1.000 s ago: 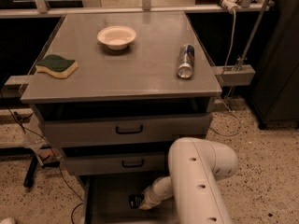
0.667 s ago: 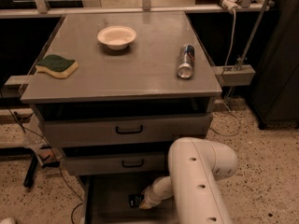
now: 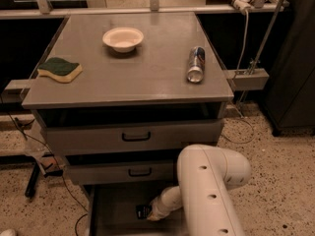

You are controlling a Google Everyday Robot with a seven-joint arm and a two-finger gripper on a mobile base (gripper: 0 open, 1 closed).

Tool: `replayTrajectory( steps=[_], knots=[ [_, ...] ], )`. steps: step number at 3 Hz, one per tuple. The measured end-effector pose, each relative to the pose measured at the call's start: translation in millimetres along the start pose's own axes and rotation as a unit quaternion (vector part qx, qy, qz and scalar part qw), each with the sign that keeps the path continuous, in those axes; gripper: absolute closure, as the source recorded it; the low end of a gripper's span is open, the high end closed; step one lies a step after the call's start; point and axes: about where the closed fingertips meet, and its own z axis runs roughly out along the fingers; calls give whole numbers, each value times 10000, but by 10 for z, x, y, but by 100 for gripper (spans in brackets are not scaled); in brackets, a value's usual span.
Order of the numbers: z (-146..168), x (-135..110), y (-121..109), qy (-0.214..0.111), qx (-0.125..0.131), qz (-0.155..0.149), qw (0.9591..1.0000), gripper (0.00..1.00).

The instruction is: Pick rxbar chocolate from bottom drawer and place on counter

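Observation:
The bottom drawer is pulled open at the bottom of the grey cabinet. The rxbar chocolate shows as a small black wrapped bar on the drawer floor. My white arm reaches down into the drawer, and my gripper is right at the bar's right end, touching or nearly touching it. The counter is the flat grey top of the cabinet.
On the counter stand a white bowl, a green-and-yellow sponge at the left edge and a can lying on its side at the right. Two upper drawers with black handles are above the open one. A cable lies on the floor at left.

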Motion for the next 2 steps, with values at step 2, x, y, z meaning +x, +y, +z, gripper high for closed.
replayTrajectory(
  steps=[2],
  knots=[
    [-268, -63, 0, -385, 357, 64, 9986, 100]
  ],
)
